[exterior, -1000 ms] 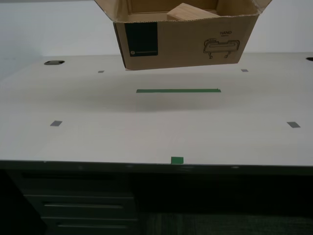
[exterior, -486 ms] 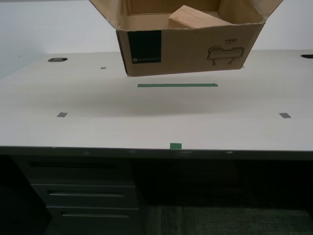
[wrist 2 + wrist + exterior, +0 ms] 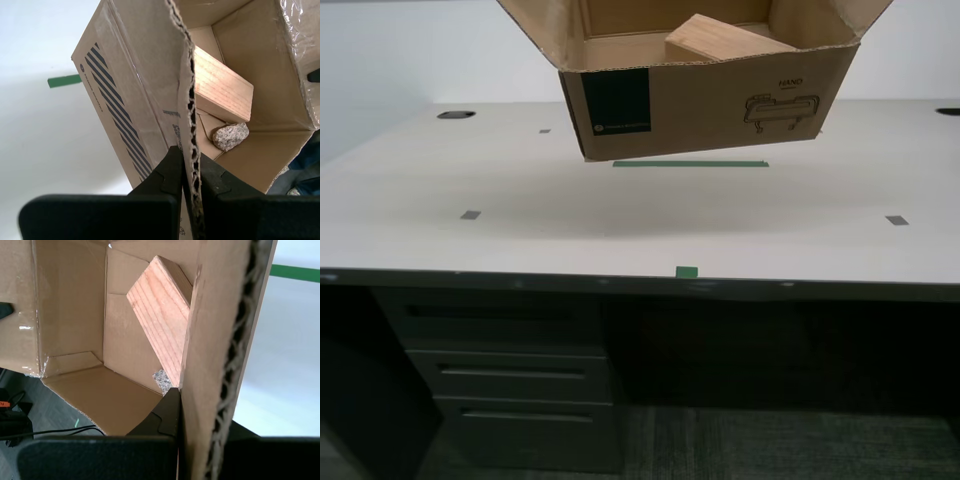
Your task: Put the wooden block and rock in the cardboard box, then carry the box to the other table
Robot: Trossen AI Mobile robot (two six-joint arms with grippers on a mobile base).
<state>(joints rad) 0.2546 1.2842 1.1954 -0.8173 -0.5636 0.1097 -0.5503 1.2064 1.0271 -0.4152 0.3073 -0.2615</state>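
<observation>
Exterior view shows you one cardboard box (image 3: 705,105) held up in the air above a smooth off-white table (image 3: 620,225), not touching it. The box top is open with its flaps spread. One wooden block (image 3: 725,40) leans tilted inside it. On the table you can count one long green tape strip (image 3: 690,164) under the box, one small green square (image 3: 687,272) at the near edge, and three grey tape squares.

From the second wrist view, my second gripper (image 3: 192,172) is clamped on one wall of the box, one finger on each face. One rock (image 3: 230,136) lies on the box floor, touching the block's lower end.

From the first wrist view, my first gripper (image 3: 200,410) pinches another box wall; its far finger is mostly hidden.
</observation>
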